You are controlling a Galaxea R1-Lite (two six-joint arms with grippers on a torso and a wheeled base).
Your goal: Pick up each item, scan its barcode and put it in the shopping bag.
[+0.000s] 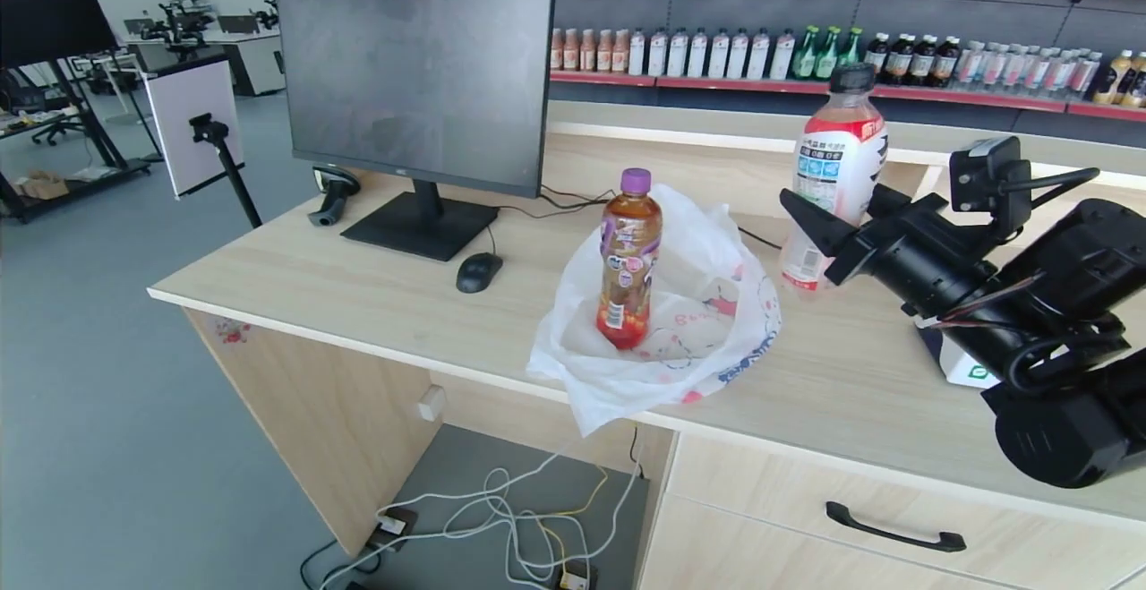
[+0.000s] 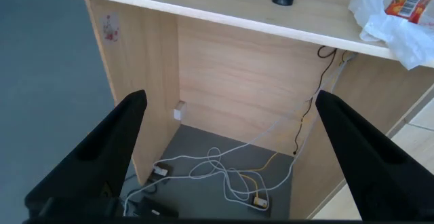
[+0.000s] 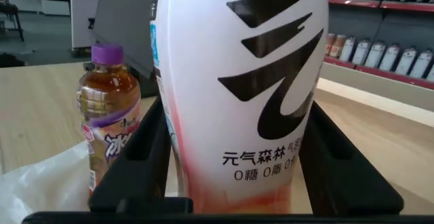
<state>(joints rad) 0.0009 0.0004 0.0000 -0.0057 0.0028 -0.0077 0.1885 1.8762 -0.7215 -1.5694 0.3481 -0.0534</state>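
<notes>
A pale wood counter carries a dark monitor, which stands far to the left of the right claw. Just to the left of that claw, an open white bag lies crumpled on the counter. The right claw's fingers press both sides of a tall white bottle held upright above the counter, so the claw is closed on it. A tea bottle with a purple cap stands inside the bag, left of the claw. A black mouse sits farther left. The left claw hangs spread wide below the counter's edge, with cables on the floor beyond it.
</notes>
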